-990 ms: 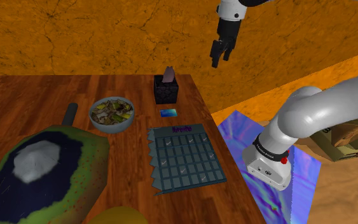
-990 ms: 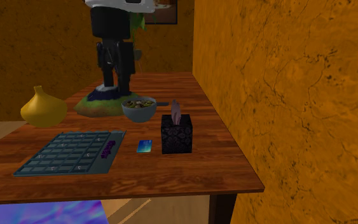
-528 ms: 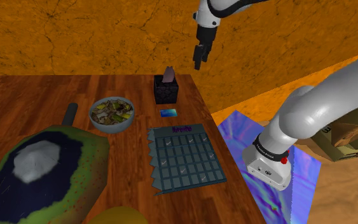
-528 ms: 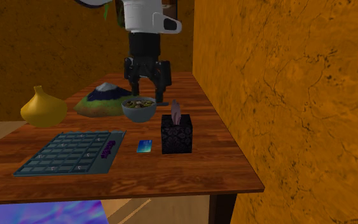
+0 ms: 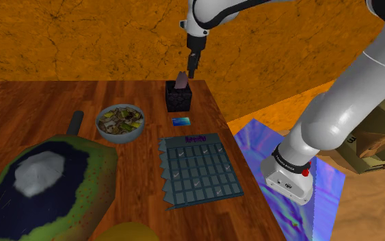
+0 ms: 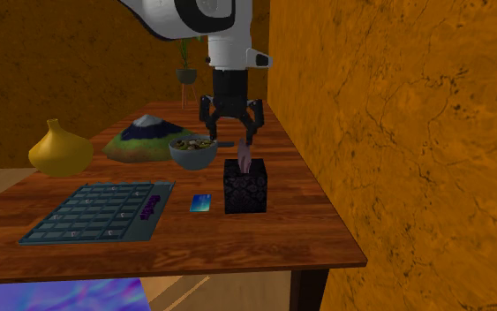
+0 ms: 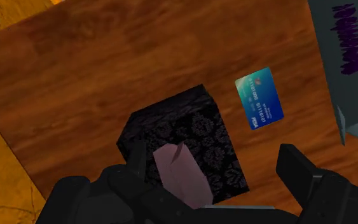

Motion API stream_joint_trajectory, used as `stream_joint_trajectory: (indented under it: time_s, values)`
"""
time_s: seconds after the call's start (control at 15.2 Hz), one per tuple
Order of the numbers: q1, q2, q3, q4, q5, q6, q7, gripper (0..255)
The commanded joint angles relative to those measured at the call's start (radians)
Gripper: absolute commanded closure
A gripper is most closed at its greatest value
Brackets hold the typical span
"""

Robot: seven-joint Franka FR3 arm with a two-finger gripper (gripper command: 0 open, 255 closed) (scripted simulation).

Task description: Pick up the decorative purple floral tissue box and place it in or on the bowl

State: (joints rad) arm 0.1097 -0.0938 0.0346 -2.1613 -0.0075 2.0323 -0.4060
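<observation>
Claw (image 6: 231, 140) wide open, poised just above tissue box (image 6: 245, 190) — nothing grasped yet; descent, grip, lift and carry to bowl (image 6: 192, 160) beside it all left to do.

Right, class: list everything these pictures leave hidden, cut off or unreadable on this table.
- Wrist view: part of the tissue box is hidden behind the tool.
- Wrist view: print on the blue card is too small to read.
- Wrist view: the grid mat is cut off by the picture's edge.
- Shoulder view: the yellow object is cut off by the bottom edge.
</observation>
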Motion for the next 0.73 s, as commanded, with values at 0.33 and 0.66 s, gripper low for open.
stream_joint_trajectory:
  time_s: [0.33, 0.66]
  values:
    - [0.032, 0.235, 0.032, 0.195, 0.002, 0.062, -0.167, 0]
    - [0.032, 0.262, 0.032, 0.16, -0.001, 0.124, -0.165, 0]
